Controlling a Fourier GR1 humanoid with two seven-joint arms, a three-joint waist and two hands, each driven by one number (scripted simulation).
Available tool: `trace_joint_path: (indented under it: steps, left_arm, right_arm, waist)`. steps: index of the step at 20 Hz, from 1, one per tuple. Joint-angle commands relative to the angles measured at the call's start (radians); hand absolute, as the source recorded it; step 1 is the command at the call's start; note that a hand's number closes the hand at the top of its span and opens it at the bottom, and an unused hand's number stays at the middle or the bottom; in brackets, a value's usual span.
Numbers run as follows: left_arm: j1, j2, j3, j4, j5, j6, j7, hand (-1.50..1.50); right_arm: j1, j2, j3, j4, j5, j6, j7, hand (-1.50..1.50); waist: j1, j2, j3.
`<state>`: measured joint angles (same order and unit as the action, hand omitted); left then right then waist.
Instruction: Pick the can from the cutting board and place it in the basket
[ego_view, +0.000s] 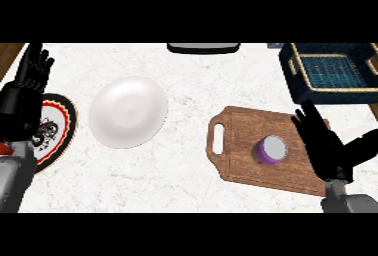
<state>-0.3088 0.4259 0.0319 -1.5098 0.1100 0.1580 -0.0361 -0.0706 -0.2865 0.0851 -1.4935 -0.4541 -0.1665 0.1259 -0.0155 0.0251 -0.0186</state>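
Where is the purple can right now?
In the head view, the purple can stands on the wooden cutting board at right, just left of the open right hand.

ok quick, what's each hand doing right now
Left hand: open, fingers up, resting at the left edge, holding nothing.
Right hand: open, beside the purple can on the cutting board, holding nothing.

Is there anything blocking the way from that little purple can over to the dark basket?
Nothing visible does. The purple can with a silver lid stands on the brown wooden cutting board; the dark blue woven basket sits beyond it, with only bare board and counter between. The open right hand is beside the can.
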Motion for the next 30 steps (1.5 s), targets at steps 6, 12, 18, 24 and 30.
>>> trace_joint_path:
  steps: [6,12,18,24,30]
  left_arm:
    - [0.265,-0.141,-0.095,0.255,0.067,-0.043,0.209,0.0]
    - [0.335,-0.133,-0.151,0.225,0.055,-0.09,0.249,0.0]
    - [0.384,-0.109,-0.131,0.209,0.068,-0.103,0.248,0.0]
    - [0.401,-0.132,-0.124,0.187,0.065,-0.054,0.275,0.0]
    - [0.443,-0.127,-0.122,0.17,0.072,-0.076,0.253,0.0]
  right_arm:
    - [-0.263,-0.034,-0.097,-0.111,0.048,-0.029,-0.154,1.5]
    - [-0.304,0.144,0.304,-0.043,0.486,-0.241,-0.18,-1.5]
    - [-0.405,-0.048,0.327,0.055,0.763,-0.32,0.193,-1.5]
    - [-0.534,-0.281,0.359,-0.033,0.908,-0.073,0.55,-1.5]
    - [-0.692,-0.427,0.325,-0.215,0.761,0.315,0.831,-1.5]
  waist:
    - [0.038,-0.012,0.015]
    - [0.062,-0.026,0.016]
    - [0.023,-0.038,0.01]
    - [-0.017,-0.055,0.008]
    - [-0.015,-0.05,0.012]
